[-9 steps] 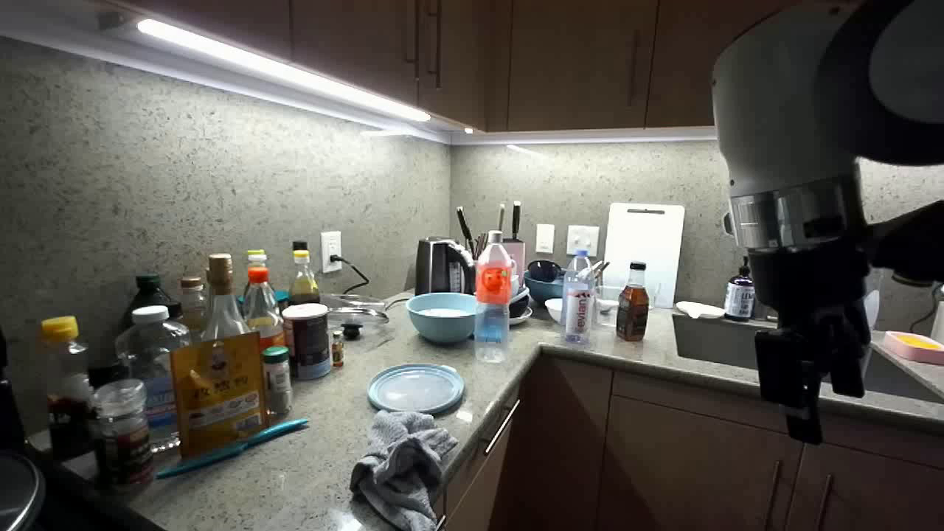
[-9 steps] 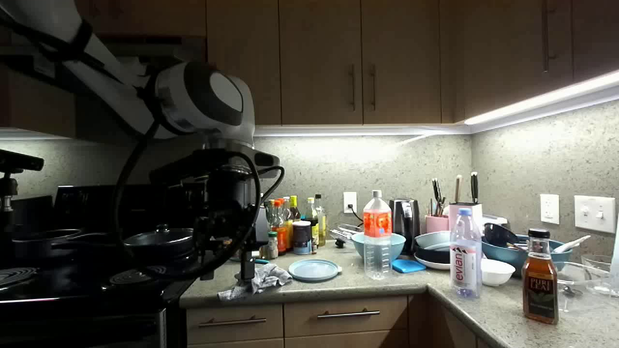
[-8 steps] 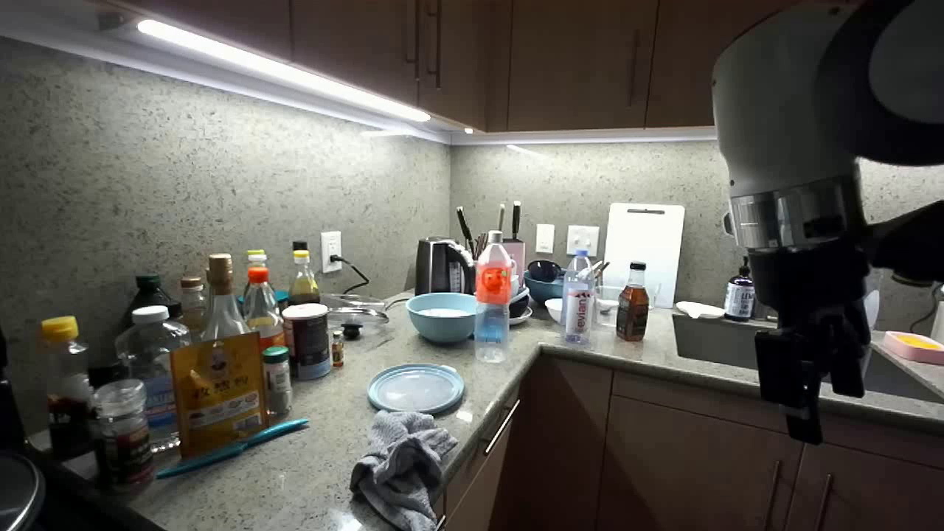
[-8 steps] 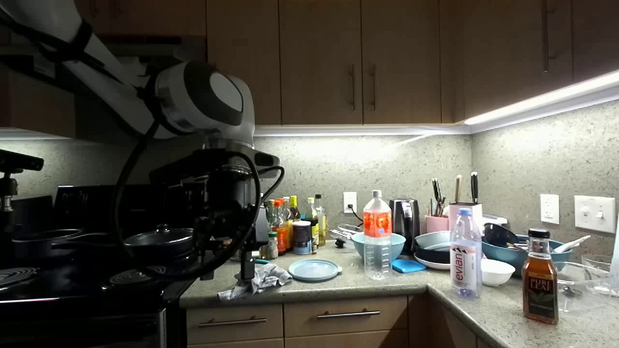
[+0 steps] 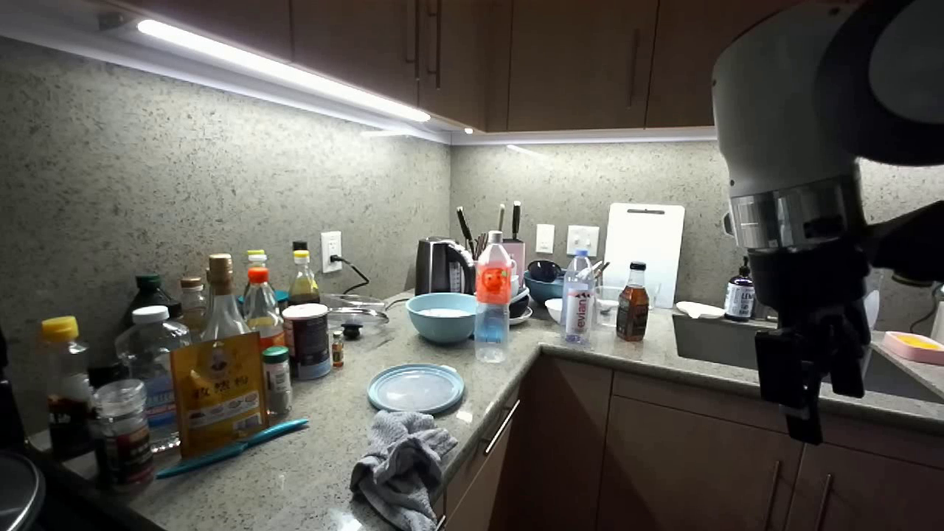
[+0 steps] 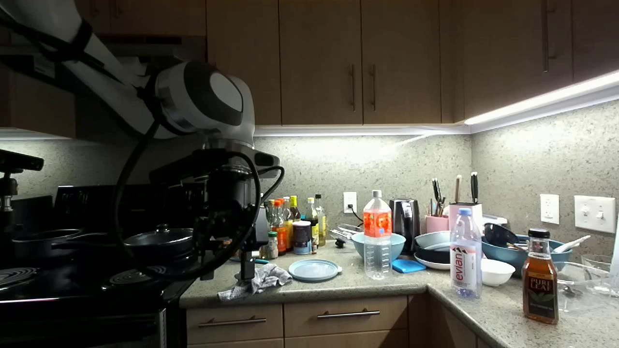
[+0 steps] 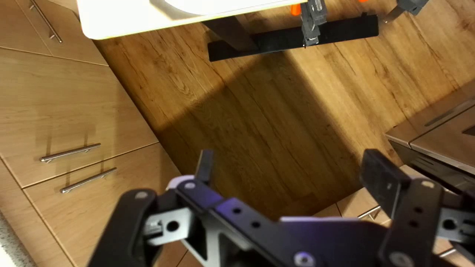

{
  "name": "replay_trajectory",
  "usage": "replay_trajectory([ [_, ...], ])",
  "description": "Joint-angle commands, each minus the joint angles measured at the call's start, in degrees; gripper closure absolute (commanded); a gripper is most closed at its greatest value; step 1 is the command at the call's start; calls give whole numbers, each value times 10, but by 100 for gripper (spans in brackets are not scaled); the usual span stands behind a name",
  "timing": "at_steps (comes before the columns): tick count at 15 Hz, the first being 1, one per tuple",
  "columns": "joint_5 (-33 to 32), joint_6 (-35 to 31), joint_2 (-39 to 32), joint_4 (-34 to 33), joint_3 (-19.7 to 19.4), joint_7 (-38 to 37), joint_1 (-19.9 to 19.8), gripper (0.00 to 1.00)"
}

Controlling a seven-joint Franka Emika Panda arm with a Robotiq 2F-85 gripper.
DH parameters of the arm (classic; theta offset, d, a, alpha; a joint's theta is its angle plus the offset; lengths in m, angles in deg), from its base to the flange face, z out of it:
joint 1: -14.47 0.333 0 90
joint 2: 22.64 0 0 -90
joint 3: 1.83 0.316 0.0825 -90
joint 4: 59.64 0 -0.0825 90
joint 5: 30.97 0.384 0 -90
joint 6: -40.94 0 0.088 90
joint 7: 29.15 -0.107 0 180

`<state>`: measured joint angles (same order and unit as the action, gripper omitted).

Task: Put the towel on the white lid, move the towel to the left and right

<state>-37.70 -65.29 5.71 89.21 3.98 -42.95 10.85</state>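
A crumpled grey towel (image 5: 404,468) lies on the counter near its front edge; it also shows in an exterior view (image 6: 263,279). A round pale blue lid (image 5: 417,389) lies flat beside the towel, and I see it too in an exterior view (image 6: 314,269). No towel is on the lid. My gripper (image 7: 290,163) is open and empty above the wooden floor in the wrist view. In an exterior view my gripper (image 5: 824,402) hangs in front of the sink cabinets, away from the towel. In an exterior view my gripper (image 6: 227,275) overlaps part of the towel.
Several bottles and a yellow pouch (image 5: 219,394) stand left of the towel. A blue bowl (image 5: 442,317) and a tall plastic bottle (image 5: 492,332) stand behind the lid. A black stove (image 6: 96,290) adjoins the counter. A bright white surface (image 7: 130,22) shows in the wrist view.
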Motion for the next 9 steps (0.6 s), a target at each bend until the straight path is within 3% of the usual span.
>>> replay_trajectory([
  [1,-53,-30,-1,6,9,-29,-3,0],
  [6,-174,-185,-49,-12,26,-37,-3,0],
  [9,-191,-311,-79,-13,10,7,8,0],
])
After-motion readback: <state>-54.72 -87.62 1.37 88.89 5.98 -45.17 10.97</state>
